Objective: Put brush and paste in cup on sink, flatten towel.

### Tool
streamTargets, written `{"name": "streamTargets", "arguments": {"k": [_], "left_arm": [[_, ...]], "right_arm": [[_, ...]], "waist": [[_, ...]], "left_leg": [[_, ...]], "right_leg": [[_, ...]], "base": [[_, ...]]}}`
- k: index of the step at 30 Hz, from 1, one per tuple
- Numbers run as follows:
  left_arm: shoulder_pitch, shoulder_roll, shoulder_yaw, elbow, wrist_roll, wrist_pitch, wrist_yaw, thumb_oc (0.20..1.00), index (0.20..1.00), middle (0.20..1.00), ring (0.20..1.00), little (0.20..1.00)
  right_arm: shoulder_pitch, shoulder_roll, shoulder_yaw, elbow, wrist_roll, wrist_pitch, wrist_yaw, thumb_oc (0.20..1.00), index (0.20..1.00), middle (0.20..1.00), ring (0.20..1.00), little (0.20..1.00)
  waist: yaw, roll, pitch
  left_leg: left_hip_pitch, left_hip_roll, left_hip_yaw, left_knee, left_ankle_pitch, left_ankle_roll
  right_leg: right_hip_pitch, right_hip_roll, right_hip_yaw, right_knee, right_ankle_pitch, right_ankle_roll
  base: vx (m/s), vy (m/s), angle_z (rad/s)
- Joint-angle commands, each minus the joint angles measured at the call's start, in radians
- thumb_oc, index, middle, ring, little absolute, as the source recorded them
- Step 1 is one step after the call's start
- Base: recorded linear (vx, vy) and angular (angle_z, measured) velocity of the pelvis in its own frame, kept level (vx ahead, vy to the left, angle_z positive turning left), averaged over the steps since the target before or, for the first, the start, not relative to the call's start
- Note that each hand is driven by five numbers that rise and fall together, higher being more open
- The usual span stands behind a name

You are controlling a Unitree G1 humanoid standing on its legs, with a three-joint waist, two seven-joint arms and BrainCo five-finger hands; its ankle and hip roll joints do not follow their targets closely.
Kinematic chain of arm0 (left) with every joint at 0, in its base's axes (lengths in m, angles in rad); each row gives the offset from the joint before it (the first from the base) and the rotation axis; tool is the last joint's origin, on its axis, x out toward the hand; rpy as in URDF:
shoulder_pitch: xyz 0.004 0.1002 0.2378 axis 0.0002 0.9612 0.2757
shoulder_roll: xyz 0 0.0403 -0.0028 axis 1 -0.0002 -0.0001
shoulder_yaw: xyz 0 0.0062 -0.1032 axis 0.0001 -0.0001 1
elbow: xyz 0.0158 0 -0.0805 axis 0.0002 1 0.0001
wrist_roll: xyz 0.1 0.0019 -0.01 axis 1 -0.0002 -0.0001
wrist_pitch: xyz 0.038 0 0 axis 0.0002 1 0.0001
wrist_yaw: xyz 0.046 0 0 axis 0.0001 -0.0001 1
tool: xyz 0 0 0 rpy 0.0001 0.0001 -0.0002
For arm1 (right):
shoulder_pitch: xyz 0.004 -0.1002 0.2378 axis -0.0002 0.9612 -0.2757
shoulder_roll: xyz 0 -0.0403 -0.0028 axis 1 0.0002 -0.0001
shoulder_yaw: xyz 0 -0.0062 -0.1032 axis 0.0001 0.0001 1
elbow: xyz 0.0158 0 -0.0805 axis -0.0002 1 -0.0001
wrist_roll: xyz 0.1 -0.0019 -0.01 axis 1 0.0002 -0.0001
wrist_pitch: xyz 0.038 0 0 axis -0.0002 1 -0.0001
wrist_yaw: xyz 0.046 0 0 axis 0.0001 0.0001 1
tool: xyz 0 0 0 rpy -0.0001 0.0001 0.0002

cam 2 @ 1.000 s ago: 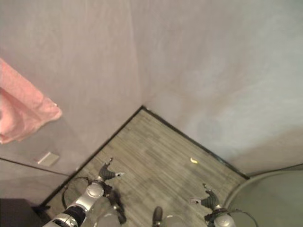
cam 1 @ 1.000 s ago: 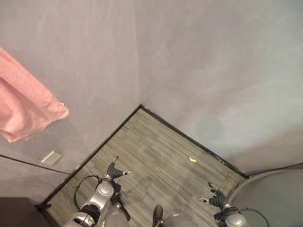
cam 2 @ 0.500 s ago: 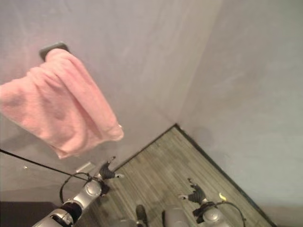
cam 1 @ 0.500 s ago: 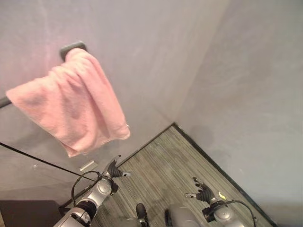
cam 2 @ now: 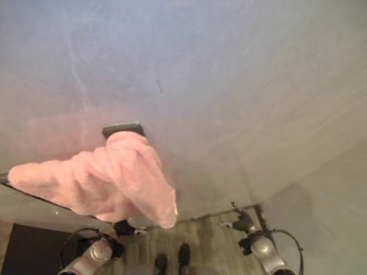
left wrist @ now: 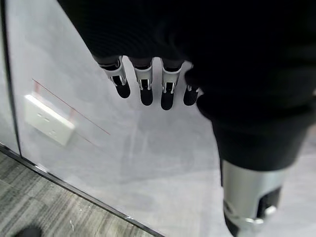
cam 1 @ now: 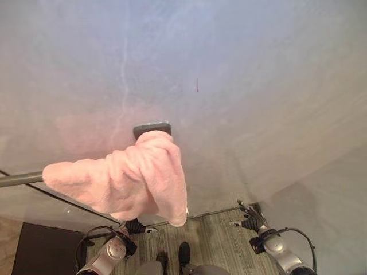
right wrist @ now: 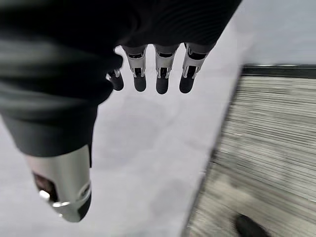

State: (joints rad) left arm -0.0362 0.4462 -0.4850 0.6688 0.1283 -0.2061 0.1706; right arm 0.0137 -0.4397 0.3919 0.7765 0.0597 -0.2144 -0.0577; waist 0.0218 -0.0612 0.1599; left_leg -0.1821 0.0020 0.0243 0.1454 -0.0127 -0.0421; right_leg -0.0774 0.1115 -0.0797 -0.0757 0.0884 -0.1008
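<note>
on a grey bar point(cam 1: 20, 180) against the pale wall point(cam 1: 241, 86) hangs the pink towel point(cam 1: 129, 182), bunched and rumpled rather than spread flat, its folds draping down from the bar to a low corner. a dark bracket point(cam 1: 152, 128) fixes the bar's end to the wall just above the cloth.

the left hand point(cam 1: 136, 226) sits low, just beneath the towel's bottom edge, apart from the cloth. in its wrist view the fingers point(left wrist: 144, 89) point out straight and spread, with nothing held, and past them is a white wall socket point(left wrist: 49, 126) above a dark skirting strip.

the right hand point(cam 1: 248, 219) hangs off to the right, well apart from the towel, near the corner where the wall meets the striped grey floor point(cam 1: 218, 246). its fingers point(right wrist: 160, 74) also reach out straight and loose, empty, with the floor boards point(right wrist: 271, 148) beyond them.
</note>
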Motion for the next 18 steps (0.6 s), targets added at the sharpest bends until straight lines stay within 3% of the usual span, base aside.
{"name": "streamTargets", "arguments": {"k": [1,2,3,6,12,15,17,18], "left_arm": [[-0.088,-0.031,0.001,0.02,0.021,-0.029,0.003,1.0,1.0,1.0,1.0,1.0],[-0.106,-0.039,-0.003,0.035,0.028,-0.025,0.007,1.0,1.0,1.0,1.0,1.0],[-0.109,-0.039,0.004,0.053,0.033,-0.03,0.022,1.0,1.0,1.0,1.0,1.0],[-0.106,-0.031,0.008,0.051,0.033,-0.029,0.037,1.0,1.0,1.0,1.0,1.0],[-0.078,-0.001,0.023,0.013,0.033,-0.034,0.033,1.0,1.0,1.0,1.0,1.0],[-0.091,0.025,0.013,-0.001,0.038,-0.043,0.031,1.0,1.0,1.0,1.0,1.0],[-0.108,0.049,0.0,-0.006,0.047,-0.048,0.026,1.0,1.0,1.0,1.0,1.0],[-0.108,0.049,0.0,-0.006,0.047,-0.048,0.026,1.0,1.0,1.0,1.0,1.0]], "right_arm": [[0.033,-0.015,-0.037,-0.038,-0.022,-0.023,-0.013,1.0,1.0,1.0,1.0,1.0],[0.044,-0.011,-0.048,-0.04,-0.02,-0.013,-0.019,1.0,1.0,1.0,1.0,1.0],[0.036,-0.018,-0.046,-0.048,-0.022,-0.014,-0.022,1.0,1.0,1.0,1.0,1.0],[0.028,-0.017,-0.05,-0.05,-0.009,-0.017,-0.023,1.0,1.0,1.0,1.0,1.0],[0.022,-0.011,-0.05,-0.056,-0.01,-0.018,-0.021,1.0,1.0,1.0,1.0,1.0],[-0.009,-0.001,-0.041,-0.075,-0.016,-0.021,-0.031,1.0,1.0,1.0,1.0,1.0],[-0.023,0.006,-0.031,-0.089,-0.008,-0.022,-0.024,1.0,1.0,1.0,1.0,1.0],[-0.023,0.006,-0.031,-0.089,-0.008,-0.022,-0.024,1.0,1.0,1.0,1.0,1.0]], "waist": [[-0.068,-0.002,-0.022],[-0.088,-0.002,-0.025],[-0.078,-0.007,-0.019],[-0.085,-0.001,-0.024],[-0.092,-0.007,-0.018],[-0.102,-0.01,0.004],[-0.117,-0.002,0.008],[-0.116,-0.002,0.007]], "left_leg": [[0.044,0.028,0.149,-0.03,0.032,-0.013],[0.054,0.077,0.26,-0.002,0.021,-0.02],[0.059,0.067,0.187,0.053,-0.005,-0.023],[0.11,0.057,0.072,0.079,-0.033,-0.028],[0.118,0.003,0.051,0.005,-0.089,0.009],[0.099,-0.015,0.059,-0.044,-0.081,0.028],[0.073,-0.012,0.033,-0.049,-0.068,0.037],[0.073,-0.012,0.034,-0.049,-0.068,0.037]], "right_leg": [[-0.02,-0.157,-0.093,0.118,-0.086,0.174],[-0.023,-0.17,-0.12,0.12,-0.088,0.175],[-0.029,-0.168,-0.099,0.12,-0.08,0.17],[-0.067,-0.17,-0.079,0.15,-0.073,0.17],[-0.099,-0.196,-0.029,0.173,-0.043,0.195],[-0.155,-0.214,0.041,0.141,0.034,0.234],[-0.186,-0.2,0.192,0.149,0.056,0.255],[-0.187,-0.2,0.193,0.149,0.056,0.255]], "base": [[-0.07,-0.035,1.12],[-0.08,0.005,2.02],[-0.1,0.045,1.34],[-0.1,0.129,-0.19],[-0.07,0.209,-0.35],[-0.2,0.17,-0.33],[-0.11,0.018,-0.05],[-0.18,-0.028,0.18]]}}
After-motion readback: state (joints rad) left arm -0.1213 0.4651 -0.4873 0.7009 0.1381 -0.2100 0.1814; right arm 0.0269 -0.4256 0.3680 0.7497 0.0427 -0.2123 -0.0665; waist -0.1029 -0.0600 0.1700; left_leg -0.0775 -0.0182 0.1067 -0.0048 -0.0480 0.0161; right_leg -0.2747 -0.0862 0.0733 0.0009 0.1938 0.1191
